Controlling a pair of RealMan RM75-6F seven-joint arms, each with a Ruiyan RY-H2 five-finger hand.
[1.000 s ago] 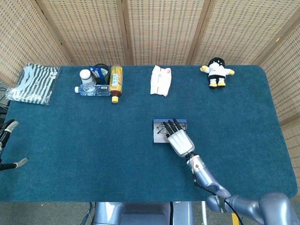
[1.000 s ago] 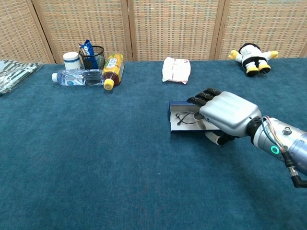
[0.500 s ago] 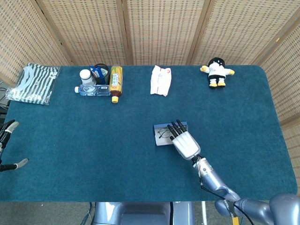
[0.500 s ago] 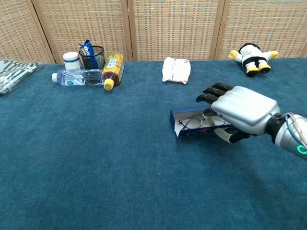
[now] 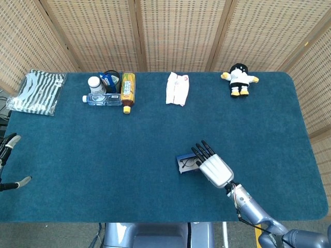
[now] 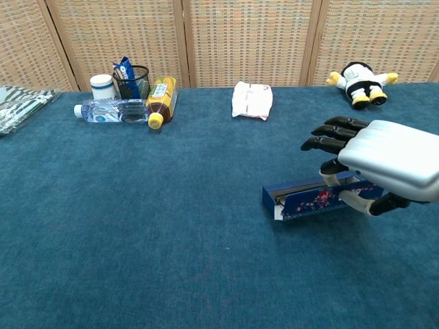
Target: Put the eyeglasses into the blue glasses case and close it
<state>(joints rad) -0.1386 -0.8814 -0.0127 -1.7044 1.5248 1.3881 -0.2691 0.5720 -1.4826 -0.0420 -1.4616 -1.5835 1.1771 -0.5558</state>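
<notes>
Right robot hand (image 6: 391,164) reaches palm-down from the near right, fingers (image 6: 329,137) stretched forward, thumb gripping the blue glasses case (image 6: 312,199) underneath. Its lid is ajar, eyeglasses (image 5: 187,164) inside, just above the surface (image 5: 103,150). Left robot hand (image 5: 8,160) hovers at the left edge; its state is unclear.

Backdrop: woven rattan folding screen panels in light wooden frames (image 5: 176,31) span the whole upper edge of the head view and the top of the chest view, closing off the far side. Angled panels of the same weave run down the upper left and right edges of the head view. Below them, a dark teal, carpet-textured tabletop (image 5: 103,155) with rounded far corners fills most of both frames. Lighting even, shadows soft.
</notes>
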